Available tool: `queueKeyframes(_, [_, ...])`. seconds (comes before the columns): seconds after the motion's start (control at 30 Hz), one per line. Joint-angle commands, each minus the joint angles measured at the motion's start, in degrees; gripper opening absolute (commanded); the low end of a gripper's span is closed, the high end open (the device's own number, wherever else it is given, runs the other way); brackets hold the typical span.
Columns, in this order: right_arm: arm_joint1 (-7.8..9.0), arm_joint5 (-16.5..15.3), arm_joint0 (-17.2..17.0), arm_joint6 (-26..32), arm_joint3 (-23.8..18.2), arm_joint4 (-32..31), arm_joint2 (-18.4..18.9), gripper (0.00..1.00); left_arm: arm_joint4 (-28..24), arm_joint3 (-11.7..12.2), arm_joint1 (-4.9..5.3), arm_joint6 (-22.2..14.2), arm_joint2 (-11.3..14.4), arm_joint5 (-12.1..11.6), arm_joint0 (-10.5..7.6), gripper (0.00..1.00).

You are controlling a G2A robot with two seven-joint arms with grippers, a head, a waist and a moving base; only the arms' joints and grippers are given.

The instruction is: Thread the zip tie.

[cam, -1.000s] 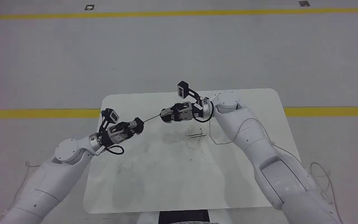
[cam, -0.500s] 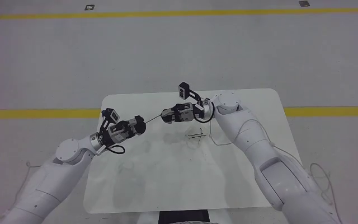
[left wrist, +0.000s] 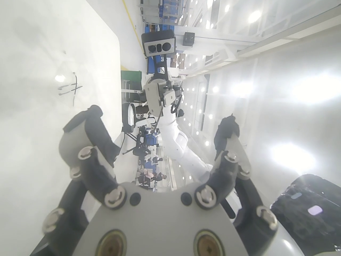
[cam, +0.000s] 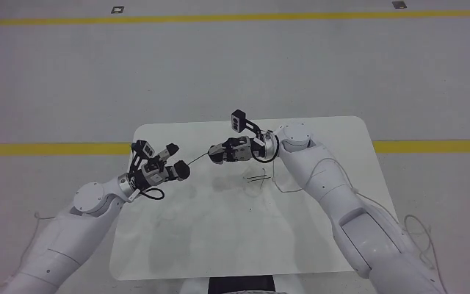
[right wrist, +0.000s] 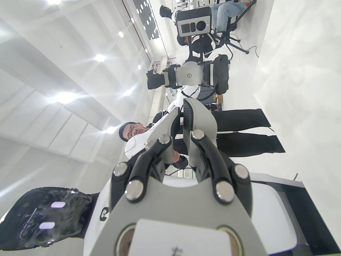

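Finds zip tie (cam: 199, 157) held clear of the table (cam: 323, 220), one end clenched in right gripper (cam: 214, 153) fingers, free end pointing to 8 o'clock toward left gripper (cam: 177, 159). Finds left fingers (left wrist: 88, 134) spread wide, holding nothing, tie tip just beside them. Notes spare ties (cam: 257, 178) lying at 4 o'clock of right gripper. Judges tie light, thin, springy and slick, likely to whip or slide. Recommends taking it near the tip, pinched flat across its width.
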Motion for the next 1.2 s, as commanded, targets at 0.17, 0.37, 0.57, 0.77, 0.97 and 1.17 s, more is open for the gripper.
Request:
queueKeyframes(0.17, [0.66,0.58,-2.56,0.19,-3.90,1.45,1.27,0.00,-2.88,1.03,-0.45,-10.03,0.27,-1.84,-0.66,1.00])
queueKeyframes(0.37, [0.80,1.71,-3.82,0.97,-6.19,1.85,1.01,0.00,-6.18,2.28,-1.32,-14.51,1.30,-2.12,-1.91,1.00])
queueKeyframes(0.57, [0.80,1.70,-3.85,1.17,-6.31,1.85,0.96,0.00,-5.92,2.49,-1.39,-14.46,1.21,-2.12,-2.10,1.00])
queueKeyframes(0.77, [1.11,2.08,-5.55,-3.05,-9.87,-0.12,0.82,0.00,-5.66,1.40,-1.84,-11.99,1.49,-1.32,-2.04,1.00])
queueKeyframes(0.97, [1.37,3.18,-6.58,-4.85,-12.11,-1.19,0.70,0.00,-4.87,1.21,-2.07,-10.69,1.46,-1.94,-2.08,1.00])
queueKeyframes(1.17, [1.45,3.39,-7.46,-6.56,-13.48,-1.80,0.56,0.00,-4.17,0.49,-2.26,-8.88,1.56,-1.38,-1.94,1.00])
